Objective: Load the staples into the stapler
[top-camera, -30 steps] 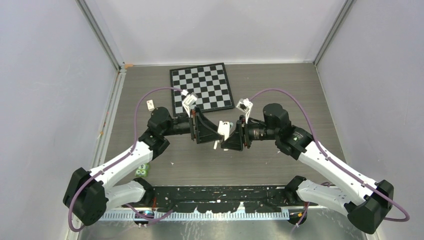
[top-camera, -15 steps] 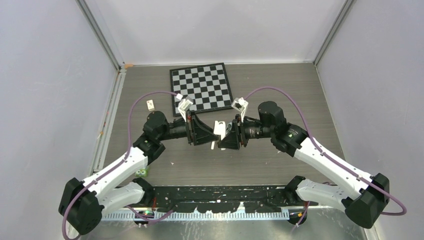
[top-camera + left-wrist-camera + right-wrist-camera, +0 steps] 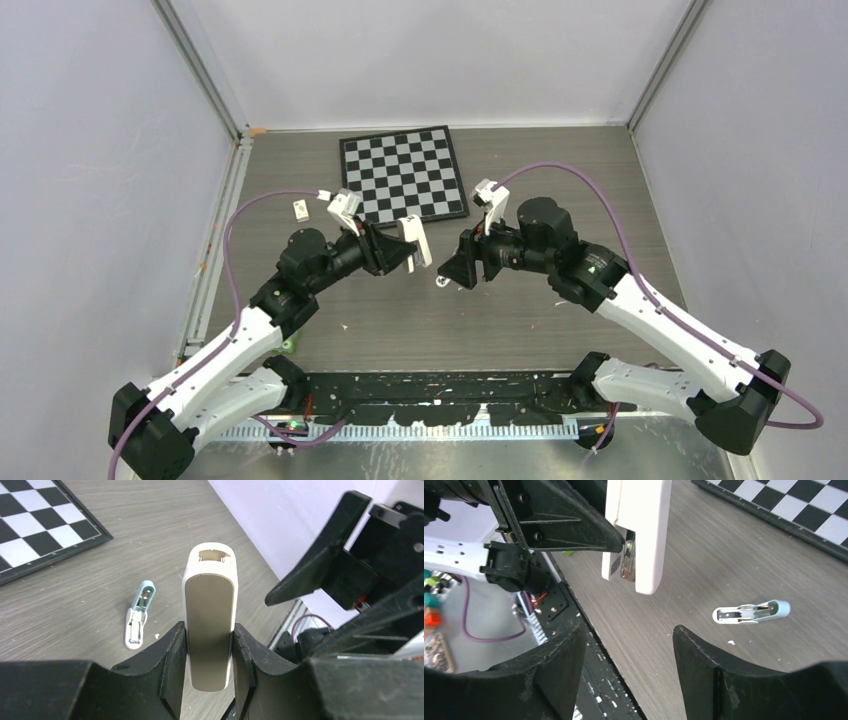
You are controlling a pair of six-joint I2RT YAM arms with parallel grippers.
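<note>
— Broad grey surface (image 3: 560,190) first, with a chessboard (image 3: 403,183) at the far side, well apart from both arms and carrying nothing of the task.

— And the stapler (image 3: 210,605)?

— Up off the surface, clamped in the left end effector (image 3: 210,640). Closed tight on it, fingers (image 3: 167,655) pressed flat against its two long sides near one end, gripping nothing else.

— Long axis?

— Crosswise to those fingers. From above, angled toward the far side.

— Which way from the right end effector (image 3: 626,630)?

— Just beside, toward the robot's left and a little ahead, parted by a small gap. Spread wide, empty, touching nothing. Looks onto the stapler's side, with a strip of metal (image 3: 626,562) showing between the white halves.

— Opened for loading?

— Cannot tell from these views.

— Anything smaller?

— A small light-blue-and-white tool (image 3: 751,612), lying flat on the surface below the two end effectors, nearer the right one, untouched. Not the stapler.

— Staples?

— Not made out in any view; hidden or too small. So no saying which arm sits nearer them. Probably a job for the free right end effector, with the left steadying the stapler.
</note>
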